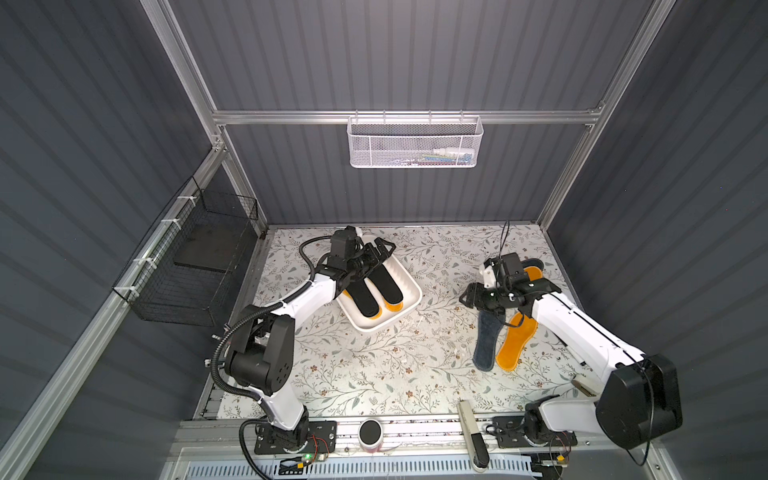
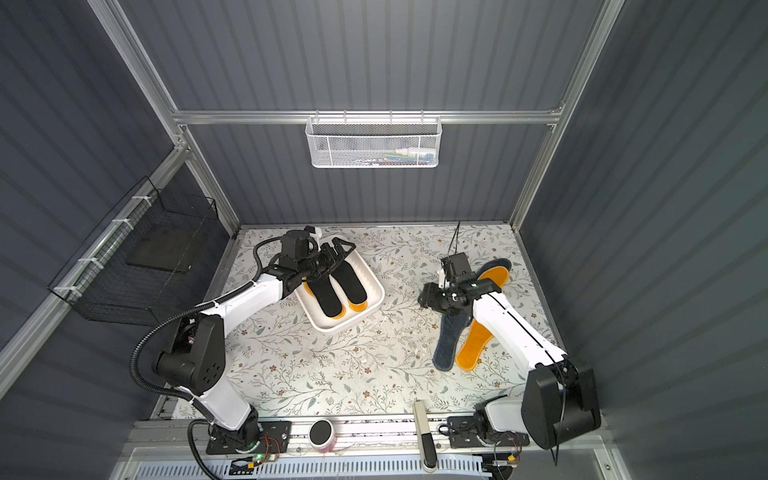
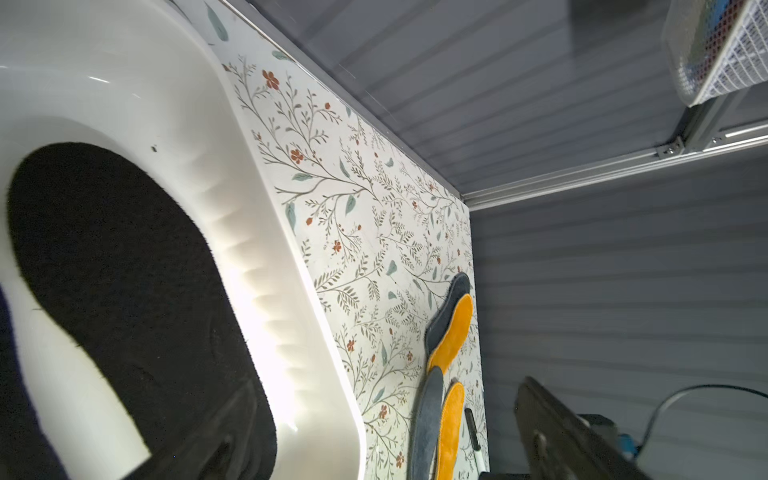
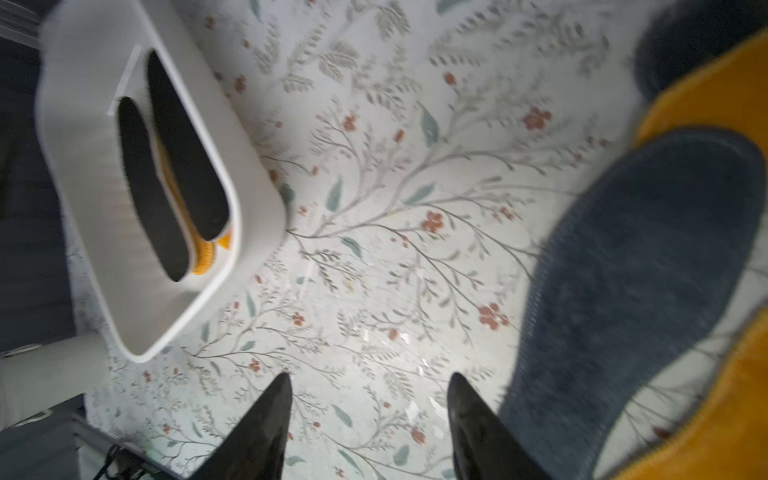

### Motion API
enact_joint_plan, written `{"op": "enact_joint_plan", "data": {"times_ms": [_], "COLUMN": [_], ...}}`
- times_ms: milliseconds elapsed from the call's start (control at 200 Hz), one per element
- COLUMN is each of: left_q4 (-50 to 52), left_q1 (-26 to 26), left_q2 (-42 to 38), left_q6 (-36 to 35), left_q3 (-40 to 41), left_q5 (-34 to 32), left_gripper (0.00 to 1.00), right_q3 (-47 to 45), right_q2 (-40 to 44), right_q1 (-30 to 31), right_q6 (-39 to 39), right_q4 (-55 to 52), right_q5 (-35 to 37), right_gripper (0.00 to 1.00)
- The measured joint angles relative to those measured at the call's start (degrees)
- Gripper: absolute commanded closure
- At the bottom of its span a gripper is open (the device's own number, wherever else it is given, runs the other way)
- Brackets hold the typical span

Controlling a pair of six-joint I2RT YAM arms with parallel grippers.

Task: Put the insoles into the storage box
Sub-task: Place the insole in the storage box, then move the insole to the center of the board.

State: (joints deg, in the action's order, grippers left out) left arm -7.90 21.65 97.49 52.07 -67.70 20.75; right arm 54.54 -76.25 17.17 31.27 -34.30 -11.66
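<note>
Your storage box [image 1: 409, 308]: two black insoles [image 1: 362, 298], two orange insoles [image 1: 393, 306]
Table [image 1: 374, 374], near right edge: two grey-blue insoles [image 1: 484, 345], two loose orange insoles [image 1: 515, 340]
Left gripper [image 1: 383, 249], right gripper [image 4: 370, 376]: spread, empty

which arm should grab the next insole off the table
Right. The right gripper hovers open by the nearer grey-blue insole and orange insole; the left gripper is over the storage box.

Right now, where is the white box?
In both top views the storage box sits just left of centre on the flowery table, under the open left gripper.
</note>
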Motion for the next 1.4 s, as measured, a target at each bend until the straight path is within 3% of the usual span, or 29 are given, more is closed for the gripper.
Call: {"op": "enact_joint_plan", "data": {"times_ms": [175, 410, 690, 1086, 1251, 1401], "left_q4": [-2.1, -2.9, -2.9, -2.9, -2.9, -2.9], "left_q1": [0.0, 0.0, 0.0, 0.0, 0.0, 0.0], "left_q2": [0.0, 0.0, 0.0, 1.8, 1.8, 1.8], "left_q6": [0.0, 0.0, 0.0, 0.0, 0.0, 0.0], "left_q3": [0.3, 1.1, 1.2, 1.6, 1.6, 1.6], "left_q5": [2.9, 4.6, 4.8, 4.9, 4.8, 4.8], "left_gripper": [0.01, 0.01, 0.01, 0.01, 0.0, 0.01], "right_q3": [-5.6, -6.6, -6.7, -2.9, -3.2, -5.5], "right_q2": [-0.4, -6.4, -13.1, -19.1, -18.9, -13.6], "right_q1": [0.0, 0.0, 1.1, 9.3, 11.4, 11.5], "right_q6": [4.5, 6.3, 6.3, 4.7, 2.2, 1.5], "right_q4": [-3.3, -2.4, 3.4, 12.9, 14.8, 15.6], "right_q5": [4.7, 6.4, 1.9, -7.9, -9.4, -7.2], "right_gripper": [0.36, 0.35, 0.35, 0.37, 0.38, 0.38]}}
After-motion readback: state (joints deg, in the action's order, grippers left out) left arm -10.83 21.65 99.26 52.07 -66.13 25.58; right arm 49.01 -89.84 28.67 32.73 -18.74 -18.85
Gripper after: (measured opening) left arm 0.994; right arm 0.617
